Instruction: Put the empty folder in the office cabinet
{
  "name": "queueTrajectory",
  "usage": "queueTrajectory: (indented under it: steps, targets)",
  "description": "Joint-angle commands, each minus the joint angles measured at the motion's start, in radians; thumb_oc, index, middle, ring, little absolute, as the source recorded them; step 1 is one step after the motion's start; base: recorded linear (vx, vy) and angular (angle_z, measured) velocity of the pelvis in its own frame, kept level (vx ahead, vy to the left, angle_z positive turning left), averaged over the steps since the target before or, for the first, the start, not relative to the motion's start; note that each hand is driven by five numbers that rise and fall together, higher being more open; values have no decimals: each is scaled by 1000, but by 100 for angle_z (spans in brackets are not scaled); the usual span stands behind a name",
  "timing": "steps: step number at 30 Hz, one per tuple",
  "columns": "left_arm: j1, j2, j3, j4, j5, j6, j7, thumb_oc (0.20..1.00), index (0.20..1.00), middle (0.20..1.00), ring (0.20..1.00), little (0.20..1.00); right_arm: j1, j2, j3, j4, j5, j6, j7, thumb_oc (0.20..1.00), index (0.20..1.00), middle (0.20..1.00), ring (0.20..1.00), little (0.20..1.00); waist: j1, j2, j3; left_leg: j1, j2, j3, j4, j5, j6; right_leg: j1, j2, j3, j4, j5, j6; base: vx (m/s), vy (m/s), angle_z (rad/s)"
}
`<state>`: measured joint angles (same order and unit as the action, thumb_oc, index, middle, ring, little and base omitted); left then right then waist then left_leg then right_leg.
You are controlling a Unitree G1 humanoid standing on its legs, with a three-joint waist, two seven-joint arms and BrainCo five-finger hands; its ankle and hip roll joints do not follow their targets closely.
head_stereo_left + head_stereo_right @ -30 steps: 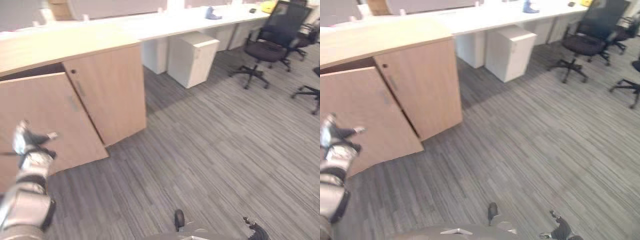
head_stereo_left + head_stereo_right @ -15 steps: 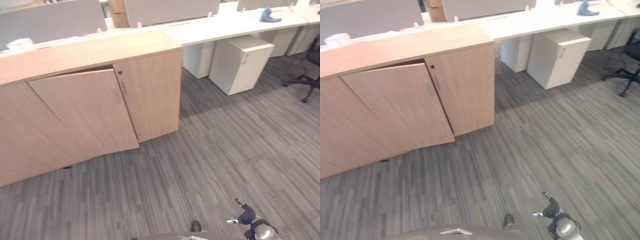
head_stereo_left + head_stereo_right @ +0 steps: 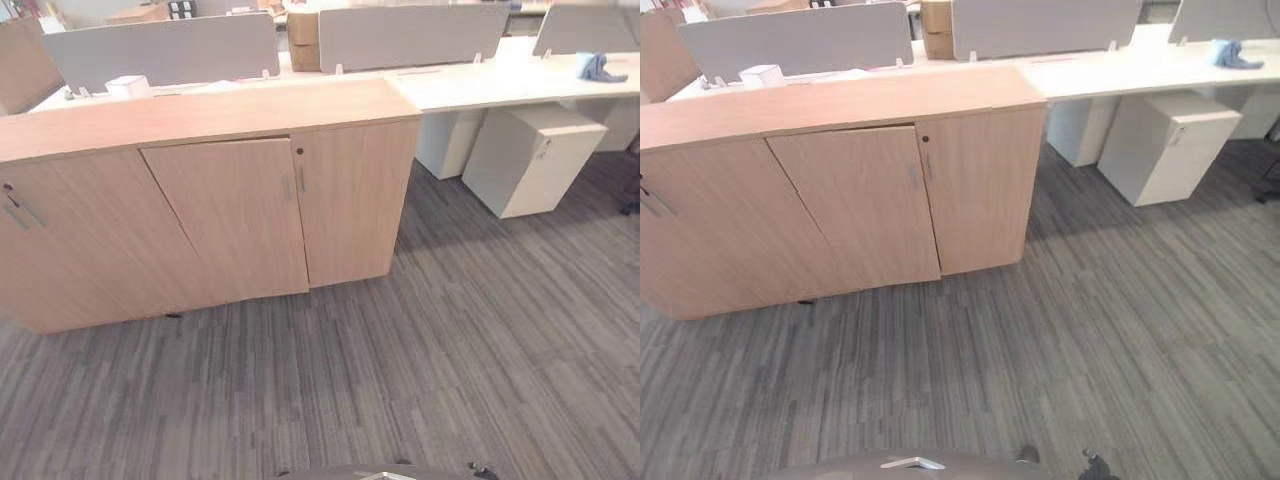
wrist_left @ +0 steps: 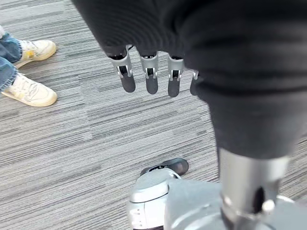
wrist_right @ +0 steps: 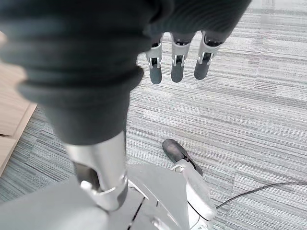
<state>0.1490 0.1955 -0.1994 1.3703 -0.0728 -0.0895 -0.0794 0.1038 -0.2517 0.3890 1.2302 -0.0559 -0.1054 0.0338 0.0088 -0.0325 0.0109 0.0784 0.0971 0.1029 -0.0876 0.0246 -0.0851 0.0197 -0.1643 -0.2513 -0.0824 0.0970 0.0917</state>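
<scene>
Grey striped carpet [image 3: 420, 350] runs wide and bare from the cabinet's foot toward the camera, with a white pedestal [image 3: 535, 160] under the desk edge at right. Light wood office cabinet [image 3: 220, 200]: middle door [image 3: 230, 225] slightly ajar along its top edge, other doors flush; a small white box [image 3: 126, 85] sits on the white desk behind it; the folder's whereabouts cannot be told. Left hand [image 4: 148, 72] and right hand [image 5: 177, 60] hang over carpet, fingers relaxed, holding nothing; a person's pale shoes [image 4: 29, 91] stand on the carpet.
</scene>
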Motion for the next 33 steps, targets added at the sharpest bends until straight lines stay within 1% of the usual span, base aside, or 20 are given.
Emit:
queueTrajectory:
  steps: [1, 7, 12, 13, 19, 33]
  targets:
    - [-101, -4, -12, 11, -26, -17, 0, 1000, 1000, 1000, 1000, 1000, -93, 12, 29, 26, 61, -8, 13, 1000, 1000, 1000, 1000, 1000, 1, -6, 16, 8, -20, -7, 2, -16, 12, 2, 15, 20, 57, -28, 33, 16, 34, 0]
    - [-111, 4, -19, 8, -25, -15, 3, 1000, 1000, 1000, 1000, 1000, -103, 31, 47, 51, 47, 3, 13, 1000, 1000, 1000, 1000, 1000, 18, -19, 5, 17, -23, -17, 0, -26, 16, 17, 12, 10, 52, -32, 36, 18, 12, 10]
    - [-110, 7, -17, 21, -13, -12, 1, 1000, 1000, 1000, 1000, 1000, -105, 44, 43, 53, 67, 6, 22, 1000, 1000, 1000, 1000, 1000, 23, -21, 1, 21, -24, -20, 0, -27, 18, 23, 11, 9, 50, -33, 37, 10, 10, 4]
    - [-111, 7, -10, 33, -12, -6, -5, 1000, 1000, 1000, 1000, 1000, -108, 53, 33, 71, 92, 11, 29, 1000, 1000, 1000, 1000, 1000, 26, -20, -3, 23, -26, -23, 0, -29, 19, 22, 9, 9, 51, -31, 39, 19, 28, 5]
    - [-92, 7, 11, 64, -6, 2, -14, 1000, 1000, 1000, 1000, 1000, -107, 57, 34, 79, 76, 16, 33, 1000, 1000, 1000, 1000, 1000, 26, -16, -10, 36, -29, -18, 0, -39, 21, 31, 7, 16, 46, -30, 41, 4, 7, 0]
    - [-87, 2, 16, 54, -30, 2, -24, 1000, 1000, 1000, 1000, 1000, -112, 51, 42, 75, 52, 19, 35, 1000, 1000, 1000, 1000, 1000, 23, -8, -6, 44, -35, -26, 0, -47, 25, 38, 2, 21, 46, -32, 44, 0, 0, 0]
